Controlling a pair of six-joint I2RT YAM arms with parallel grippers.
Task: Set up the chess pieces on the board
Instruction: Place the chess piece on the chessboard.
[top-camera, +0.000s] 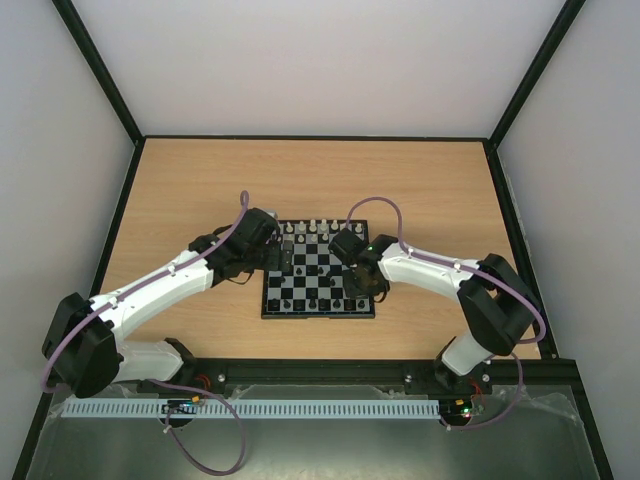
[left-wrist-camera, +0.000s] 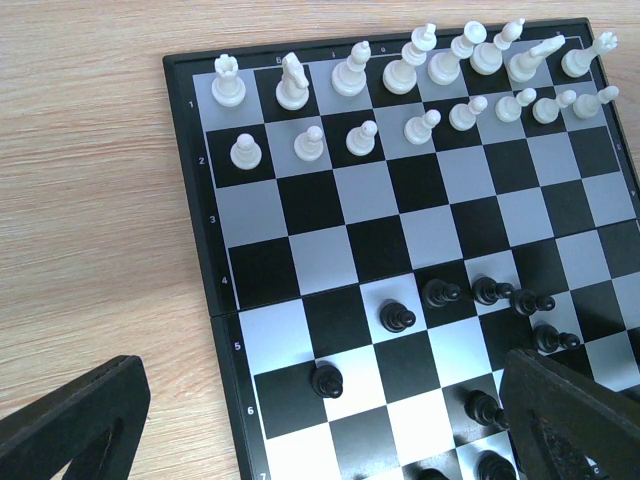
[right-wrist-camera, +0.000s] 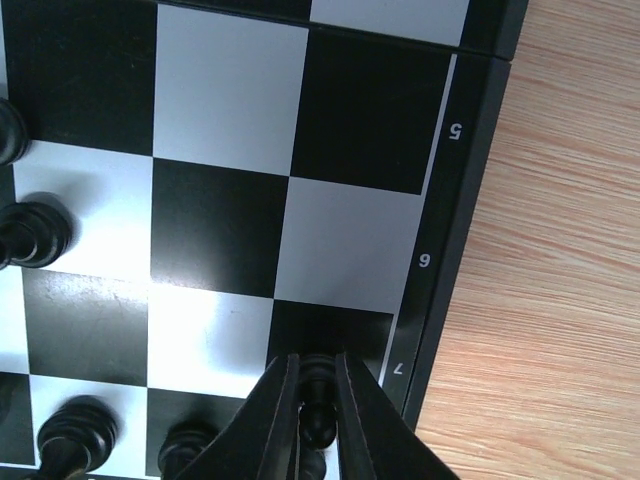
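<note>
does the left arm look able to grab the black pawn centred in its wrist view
likely yes: left gripper is open, black pawn lines up between its fingers, neighbouring pawns stand apart

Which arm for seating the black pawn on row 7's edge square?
Right. The right end effector is shut on the black pawn at that square by the board edge; the left end effector is open and empty.
</note>
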